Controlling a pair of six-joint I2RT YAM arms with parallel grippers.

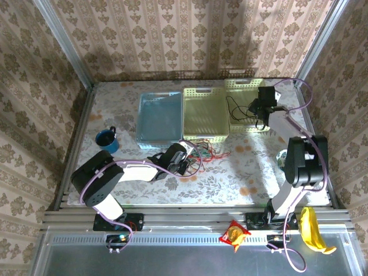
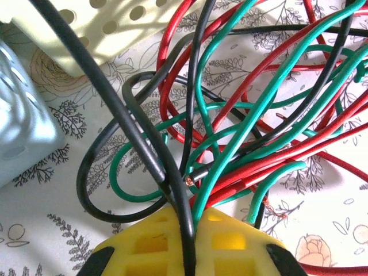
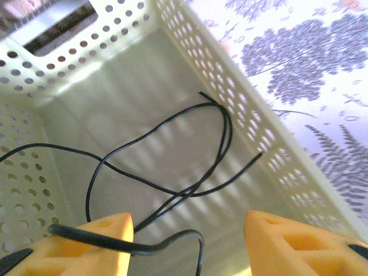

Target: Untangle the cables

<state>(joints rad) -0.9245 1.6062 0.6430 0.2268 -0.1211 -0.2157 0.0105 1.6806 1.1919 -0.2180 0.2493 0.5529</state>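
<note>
Left tool (image 2: 190, 244): closed on a black cable (image 2: 123, 123). Its yellow pads (image 2: 149, 250) meet at the bottom edge of the wrist view, and the cable runs down the seam between them.
Left tool, overhead (image 1: 187, 160): low at the centre of the surface (image 1: 241, 178), at the left end of the tangle.
Tangle of cables (image 2: 253, 115): red, green and black strands loop over and under one another just above the pads. Overhead, the tangle (image 1: 206, 150) lies on the surface just below the front wall of the yellow-green basket (image 1: 204, 92).
Bare ends: copper shows at two cut tips near the pads.
Right tool (image 3: 187, 230): open, with its two yellow fingers (image 3: 299, 244) well apart at the bottom of the wrist view and nothing clamped between them.
Right tool, overhead (image 1: 260, 118): above the cream basket (image 1: 244, 85) at the upper right.
Loose black cable (image 3: 172, 155): lies in loops on the floor of the cream basket (image 3: 230, 98). A stretch of black cable is draped over the tip of the left-hand finger.
Blue basket (image 1: 158, 118): touches the left side of the yellow-green basket. Its corner (image 2: 23, 132) shows at the left edge of the left wrist view.
Blue mug (image 1: 107, 140): on the surface to the left of the baskets.
Snack packet (image 1: 236, 234) and banana (image 1: 313, 230): on the metal ledge at the bottom.
</note>
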